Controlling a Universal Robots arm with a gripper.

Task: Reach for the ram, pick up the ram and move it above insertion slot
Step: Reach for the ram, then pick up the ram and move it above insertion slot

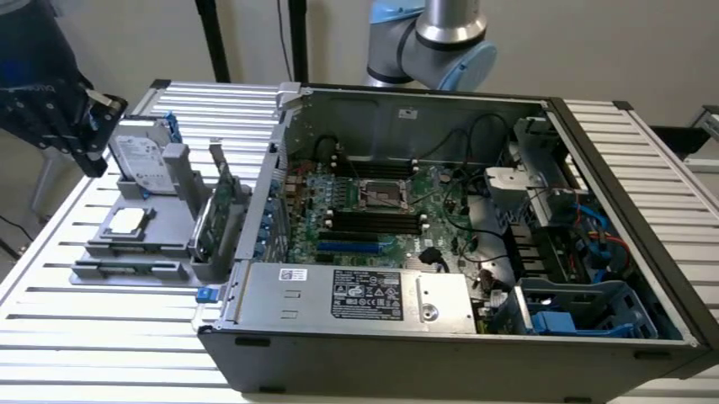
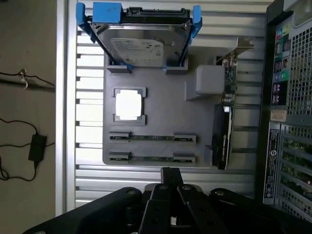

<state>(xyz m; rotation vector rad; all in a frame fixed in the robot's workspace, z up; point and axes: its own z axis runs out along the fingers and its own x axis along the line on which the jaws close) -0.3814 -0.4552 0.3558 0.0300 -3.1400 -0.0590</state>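
While the claw hangs with its tips together and empty, the ram lies on edge in the grey holder just ahead of it. Spread the tips first. Then centre them between the end clips, square across the stick.

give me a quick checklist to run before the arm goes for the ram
1. ram lying in the grey holder, nothing over it: ok
2. pincer open for a grasp: not ok, it looks shut
3. pincer empty: ok
4. pincer touching the ram: not ok, no contact
5. memory slots on the board unoccupied: ok, they look empty
6. case open above the board: ok
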